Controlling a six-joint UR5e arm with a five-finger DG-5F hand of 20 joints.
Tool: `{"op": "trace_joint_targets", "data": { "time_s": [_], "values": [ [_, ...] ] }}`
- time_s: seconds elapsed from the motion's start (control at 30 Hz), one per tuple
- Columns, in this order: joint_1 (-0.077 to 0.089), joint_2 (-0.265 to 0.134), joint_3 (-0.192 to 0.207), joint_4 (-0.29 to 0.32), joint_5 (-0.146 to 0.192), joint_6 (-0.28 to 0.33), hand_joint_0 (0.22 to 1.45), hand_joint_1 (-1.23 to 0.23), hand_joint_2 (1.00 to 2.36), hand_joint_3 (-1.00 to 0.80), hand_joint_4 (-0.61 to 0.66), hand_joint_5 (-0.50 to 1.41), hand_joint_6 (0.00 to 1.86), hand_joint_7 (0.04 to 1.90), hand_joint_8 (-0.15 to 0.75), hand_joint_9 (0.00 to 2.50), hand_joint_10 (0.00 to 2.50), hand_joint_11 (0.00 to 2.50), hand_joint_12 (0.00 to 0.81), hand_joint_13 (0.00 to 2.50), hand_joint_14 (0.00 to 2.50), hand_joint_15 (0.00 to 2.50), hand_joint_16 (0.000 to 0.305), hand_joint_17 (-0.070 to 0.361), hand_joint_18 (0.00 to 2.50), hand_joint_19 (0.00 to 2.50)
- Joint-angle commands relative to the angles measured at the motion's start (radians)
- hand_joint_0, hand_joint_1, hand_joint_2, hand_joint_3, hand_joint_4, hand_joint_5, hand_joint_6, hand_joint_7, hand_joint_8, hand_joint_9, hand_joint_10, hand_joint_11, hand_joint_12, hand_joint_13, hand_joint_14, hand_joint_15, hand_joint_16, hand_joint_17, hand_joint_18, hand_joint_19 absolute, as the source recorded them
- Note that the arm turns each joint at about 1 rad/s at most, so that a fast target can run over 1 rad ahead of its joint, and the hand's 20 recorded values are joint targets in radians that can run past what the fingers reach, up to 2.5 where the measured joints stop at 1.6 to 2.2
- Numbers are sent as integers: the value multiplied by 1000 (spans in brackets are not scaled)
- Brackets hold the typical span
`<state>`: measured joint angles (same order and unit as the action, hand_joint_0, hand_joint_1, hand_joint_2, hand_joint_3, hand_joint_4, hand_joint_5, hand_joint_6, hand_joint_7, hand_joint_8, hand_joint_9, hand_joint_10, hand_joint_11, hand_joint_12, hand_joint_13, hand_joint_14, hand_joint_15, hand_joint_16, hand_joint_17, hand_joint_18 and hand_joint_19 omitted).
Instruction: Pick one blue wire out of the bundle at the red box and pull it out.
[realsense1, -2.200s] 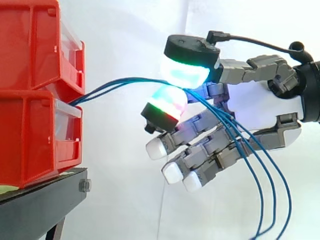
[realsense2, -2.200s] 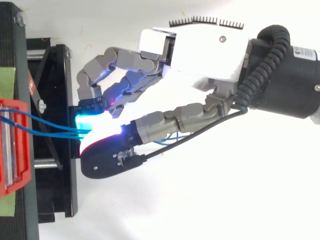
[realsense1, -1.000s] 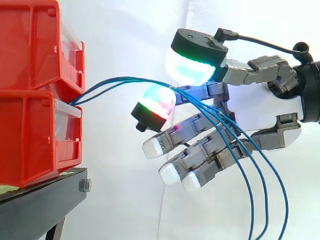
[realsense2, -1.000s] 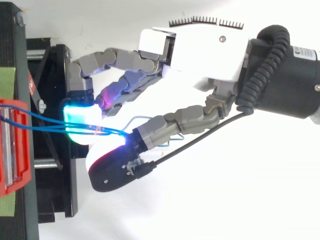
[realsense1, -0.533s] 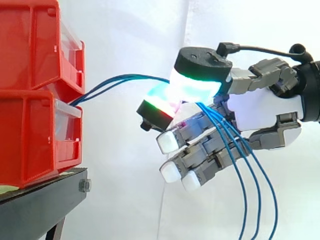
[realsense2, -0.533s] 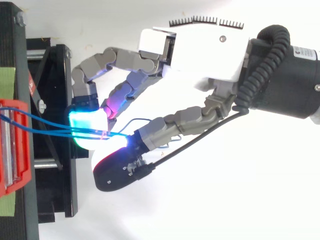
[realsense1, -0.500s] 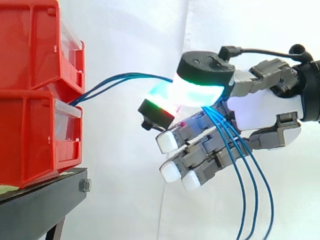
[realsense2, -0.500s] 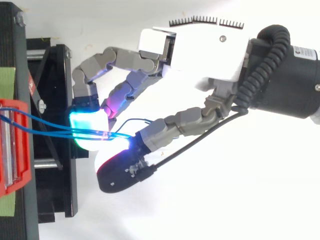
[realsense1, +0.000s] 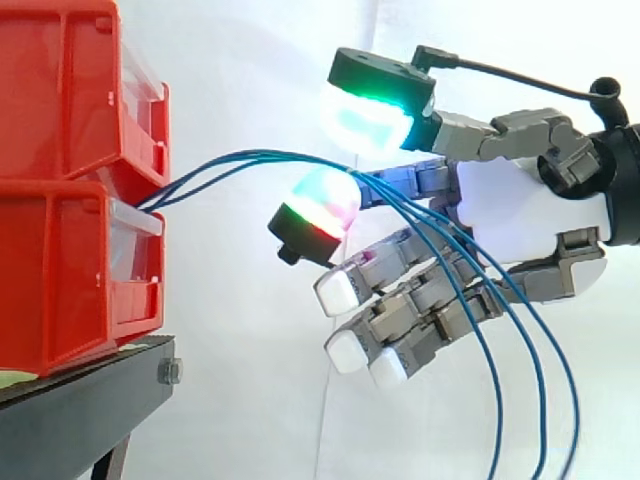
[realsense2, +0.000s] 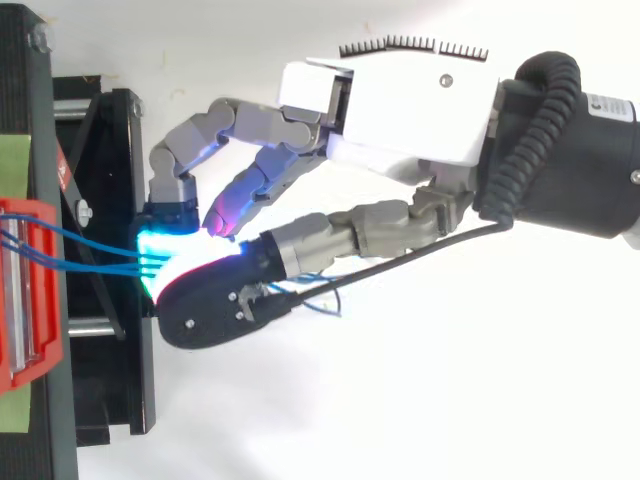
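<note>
Side view first: how will the bundle of thin blue wires (realsense1: 250, 156) handle?

Light and limp, I'd judge, with a slick coating. A loose touch would slip, and they lie so close that two could come away together.

Where to take hold?

On the free span between the stacked red plastic bins (realsense1: 60, 270) and the hand (realsense1: 520, 220). That hand is open: its glowing pads (realsense1: 365, 120) stand apart, and the wires pass between them, just over the lower one.

And the bins?

The wires emerge where the upper bin meets the lower one's clear front. What is inside the bins is hidden.
</note>
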<state>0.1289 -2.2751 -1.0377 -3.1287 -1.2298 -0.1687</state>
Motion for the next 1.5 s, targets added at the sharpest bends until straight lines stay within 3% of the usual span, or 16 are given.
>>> {"op": "trace_joint_targets", "data": {
  "time_s": [0.0,0.13,0.37,0.47,0.57,0.63,0.8,0.87,0.93,0.97,1.03,1.1,1.13,1.2,1.33,1.47],
  "values": [
    [0,0,-1,-1,0,-2,507,-460,1000,-500,-129,-92,802,1053,209,954,9,359,393,696,15,431,48,108,595,471],
    [0,0,1,-2,0,0,576,-657,1000,-500,-94,-97,823,1113,203,952,10,387,379,703,16,443,44,100,589,482],
    [0,0,1,-4,0,0,599,-759,1007,-414,-20,-129,875,1097,228,913,12,452,387,708,16,447,45,100,603,471],
    [0,0,1,-5,0,0,629,-835,1011,-343,-53,-147,904,1062,236,901,14,450,387,713,18,442,45,102,629,458],
    [0,0,1,-5,0,0,677,-886,1013,-332,-158,-165,923,1053,225,869,11,447,388,713,17,432,46,103,650,428],
    [0,-1,1,-5,0,0,746,-917,1007,-419,-276,-188,929,1094,193,799,12,419,380,695,17,405,46,104,660,385],
    [-2,0,1,-4,0,0,799,-886,1000,-500,-300,-217,911,1031,154,684,9,359,361,653,14,367,45,101,666,345],
    [0,0,1,-4,0,0,710,-926,1000,-500,-276,-218,894,947,157,646,9,359,357,640,14,375,45,102,671,344],
    [0,-1,1,-4,0,0,512,-926,1000,-500,-199,-220,891,913,196,627,9,373,377,635,14,401,49,111,663,375],
    [0,0,2,-4,0,0,489,-909,1000,-500,-187,-218,891,895,203,629,8,377,386,634,16,406,51,115,664,388],
    [0,0,2,-4,0,0,411,-705,1000,-500,-130,-188,866,866,254,702,8,374,424,651,14,426,59,132,653,417],
    [0,0,2,-4,0,0,407,-606,1000,-500,-123,-166,841,884,257,734,8,355,429,648,14,419,59,133,637,433],
    [0,-1,2,-4,0,0,427,-489,1000,-500,-140,-156,829,916,256,766,8,367,422,642,16,424,58,130,620,452],
    [0,0,2,-4,0,0,462,-443,1000,-500,-156,-147,818,969,248,802,11,371,410,643,16,436,54,122,588,473],
    [-2,0,2,-4,0,0,563,-554,1003,-471,-167,-147,837,1054,229,837,11,399,376,648,16,442,46,105,551,504],
    [0,0,2,-4,0,0,562,-673,1014,-255,-97,-148,859,1183,245,843,13,429,380,669,18,448,46,104,583,493]
  ]
}}
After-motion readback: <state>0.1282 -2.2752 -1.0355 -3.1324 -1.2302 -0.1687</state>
